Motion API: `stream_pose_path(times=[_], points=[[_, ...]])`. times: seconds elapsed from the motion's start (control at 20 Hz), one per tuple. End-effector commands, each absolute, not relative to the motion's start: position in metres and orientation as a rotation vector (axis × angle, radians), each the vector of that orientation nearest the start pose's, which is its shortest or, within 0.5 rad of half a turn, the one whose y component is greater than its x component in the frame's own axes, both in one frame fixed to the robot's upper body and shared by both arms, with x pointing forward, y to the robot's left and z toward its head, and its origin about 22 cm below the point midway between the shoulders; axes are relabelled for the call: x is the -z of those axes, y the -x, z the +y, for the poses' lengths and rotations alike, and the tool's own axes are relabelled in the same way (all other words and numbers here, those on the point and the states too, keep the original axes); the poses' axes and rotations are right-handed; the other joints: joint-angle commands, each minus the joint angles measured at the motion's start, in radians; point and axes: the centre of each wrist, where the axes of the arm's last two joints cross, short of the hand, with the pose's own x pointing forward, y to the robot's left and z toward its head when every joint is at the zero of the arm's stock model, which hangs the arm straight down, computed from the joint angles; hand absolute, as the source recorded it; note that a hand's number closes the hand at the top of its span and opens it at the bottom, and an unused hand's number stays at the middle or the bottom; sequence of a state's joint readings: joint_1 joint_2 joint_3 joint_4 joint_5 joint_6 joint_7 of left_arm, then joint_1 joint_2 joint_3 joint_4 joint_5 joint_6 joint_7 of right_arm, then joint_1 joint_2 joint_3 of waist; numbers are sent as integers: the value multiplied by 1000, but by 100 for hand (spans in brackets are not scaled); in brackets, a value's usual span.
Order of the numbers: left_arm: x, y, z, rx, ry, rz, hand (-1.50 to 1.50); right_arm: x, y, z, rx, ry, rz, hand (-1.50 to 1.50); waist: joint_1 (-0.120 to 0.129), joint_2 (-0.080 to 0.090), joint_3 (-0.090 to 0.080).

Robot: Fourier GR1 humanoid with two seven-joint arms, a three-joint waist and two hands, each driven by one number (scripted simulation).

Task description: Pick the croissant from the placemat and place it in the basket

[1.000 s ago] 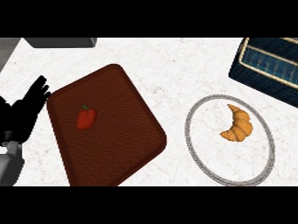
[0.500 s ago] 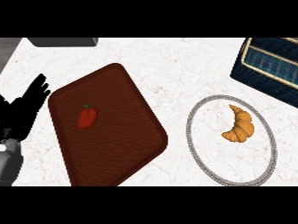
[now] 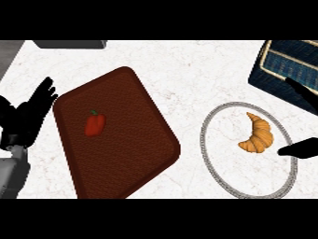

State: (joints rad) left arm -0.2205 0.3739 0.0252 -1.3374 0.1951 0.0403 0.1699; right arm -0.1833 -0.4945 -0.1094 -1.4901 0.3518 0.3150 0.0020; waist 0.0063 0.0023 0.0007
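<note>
White marble counter (image 3: pixel 189 70), seen from above. The croissant (image 3: pixel 258 134) lies on a round grey-rimmed placemat (image 3: pixel 204 144), right of centre. The right hand (image 3: pixel 316 105) enters from the right edge, fingers and thumb spread apart and holding nothing. Its thumb tip lies just beside the croissant, though contact cannot be judged. A dark blue basket (image 3: pixel 302 65) stands behind the placemat. A brown tray (image 3: pixel 127 149) to the left bears a red pepper (image 3: pixel 94 124). The left hand (image 3: pixel 24 116) rests open at the left edge.
</note>
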Motion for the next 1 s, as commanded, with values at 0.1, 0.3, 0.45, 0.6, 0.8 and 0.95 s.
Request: stream_pose_path(times=[0.1, 0.3, 0.45, 0.6, 0.8, 0.95], points=[[-50, -292, 317, 68, -186, -1383, 0, -54, -303, -332, -852, 534, -1366, -150, 1, -2, 0], [-27, -277, 309, 54, -172, -1382, 0, -46, -308, -341, -878, 506, -1295, -150, -2, -2, -1], [-52, -297, 307, 81, -202, -1388, 0, -31, -316, -343, -927, 519, -1274, -150, -2, -1, 0], [-27, -275, 317, 70, -184, -1377, 0, -12, -304, -339, -941, 516, -1248, -150, -2, -2, -1], [-32, -307, 322, 73, -195, -1380, 0, -22, -302, -347, -916, 517, -1290, -150, -8, -2, -1], [-48, -284, 317, 76, -196, -1375, 0, -11, -294, -353, -911, 489, -1297, -150, -5, -3, -1]])
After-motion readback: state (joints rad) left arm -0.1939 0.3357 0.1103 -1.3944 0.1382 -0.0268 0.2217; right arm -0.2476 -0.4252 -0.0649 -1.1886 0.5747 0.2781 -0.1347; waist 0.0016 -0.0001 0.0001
